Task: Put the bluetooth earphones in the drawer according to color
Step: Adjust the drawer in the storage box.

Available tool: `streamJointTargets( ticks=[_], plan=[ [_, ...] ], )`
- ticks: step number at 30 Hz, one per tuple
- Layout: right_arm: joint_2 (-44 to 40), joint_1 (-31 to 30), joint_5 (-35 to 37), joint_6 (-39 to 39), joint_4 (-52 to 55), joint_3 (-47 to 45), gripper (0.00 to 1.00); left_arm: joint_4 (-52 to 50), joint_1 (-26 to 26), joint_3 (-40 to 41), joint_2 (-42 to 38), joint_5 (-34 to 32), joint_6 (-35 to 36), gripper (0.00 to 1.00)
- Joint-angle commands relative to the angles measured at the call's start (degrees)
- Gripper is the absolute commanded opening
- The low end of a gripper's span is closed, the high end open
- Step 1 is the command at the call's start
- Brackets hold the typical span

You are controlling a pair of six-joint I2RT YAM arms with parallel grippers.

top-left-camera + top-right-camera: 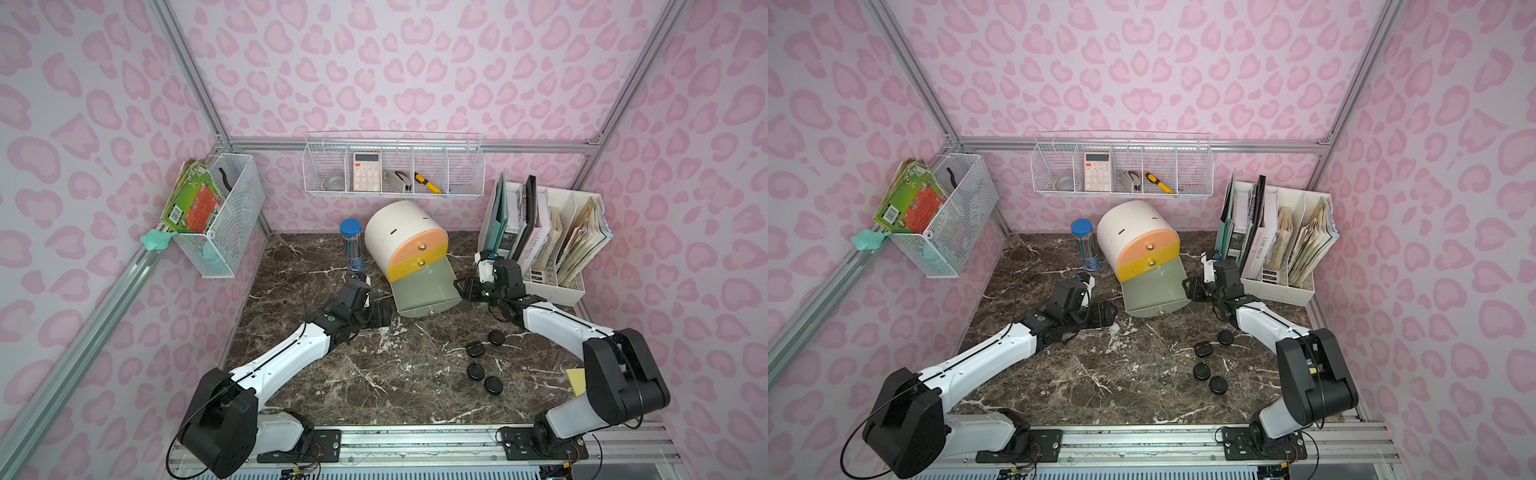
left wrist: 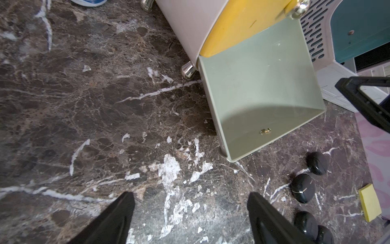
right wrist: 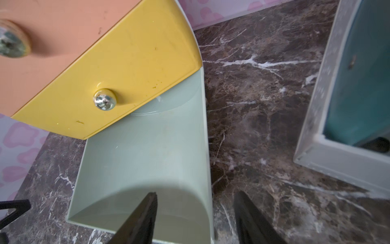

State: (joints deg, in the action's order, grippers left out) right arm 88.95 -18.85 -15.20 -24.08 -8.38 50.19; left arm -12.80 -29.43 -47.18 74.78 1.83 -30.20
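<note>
The drawer cabinet (image 1: 395, 232) (image 1: 1129, 232) is a white barrel at the back middle. Its peach and yellow drawers are pushed in. The grey-green drawer (image 1: 424, 286) (image 1: 1152, 286) (image 2: 259, 84) (image 3: 143, 147) is pulled out and nothing shows inside it. Several black bluetooth earphones (image 1: 476, 348) (image 1: 1203, 349) (image 2: 302, 188) lie on the marble in front of it, to the right. My left gripper (image 1: 382, 312) (image 1: 1105, 311) (image 2: 191, 196) hangs open over bare marble left of the drawer. My right gripper (image 1: 459, 286) (image 1: 1191, 286) (image 3: 196, 194) is open and straddles the drawer's right side wall, one finger over the inside.
A blue-lidded pencil tube (image 1: 352, 245) stands left of the cabinet. A white file rack (image 1: 552, 249) stands close behind my right arm. A yellow sticky pad (image 1: 575, 380) (image 2: 370, 202) lies at the right edge. Wire baskets (image 1: 395, 166) hang on the back and left walls.
</note>
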Motion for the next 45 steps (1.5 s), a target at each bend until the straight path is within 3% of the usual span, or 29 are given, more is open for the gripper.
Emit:
streamJointTargets(
  ticks=[1,8,12,16,22,29,38,45],
  plan=[
    [2.8,-0.1,2.0,4.2,4.8,3.8,0.61,-1.0,0.0,0.2,-0.7,-1.8,1.0,0.89],
    [11.7,-1.1,4.1,8.1,11.0,12.8,0.6,-1.4,0.0,0.2,-1.1,-2.4,1.4,0.89],
    [13.5,-1.4,7.4,9.2,12.3,14.6,0.6,-1.5,0.1,0.1,-1.3,-2.6,1.5,0.89],
    [15.5,-1.5,6.2,10.8,13.1,15.9,0.56,-1.7,0.0,0.1,-1.3,-2.7,1.6,0.89],
    [16.9,-3.0,4.6,14.4,15.0,17.4,0.36,-1.8,0.0,0.0,-1.3,-3.0,1.7,0.89],
    [15.1,-5.3,3.5,16.0,16.8,17.3,0.2,-1.8,0.0,0.0,-1.4,-3.1,1.7,0.89],
    [12.2,-6.8,1.9,17.2,19.2,16.3,0.05,-1.9,0.0,0.0,-1.7,-3.2,1.8,0.89],
    [12.2,-6.8,3.7,14.4,18.4,15.9,0.05,-1.9,0.0,-0.1,-1.5,-3.0,1.8,0.89]
  ],
)
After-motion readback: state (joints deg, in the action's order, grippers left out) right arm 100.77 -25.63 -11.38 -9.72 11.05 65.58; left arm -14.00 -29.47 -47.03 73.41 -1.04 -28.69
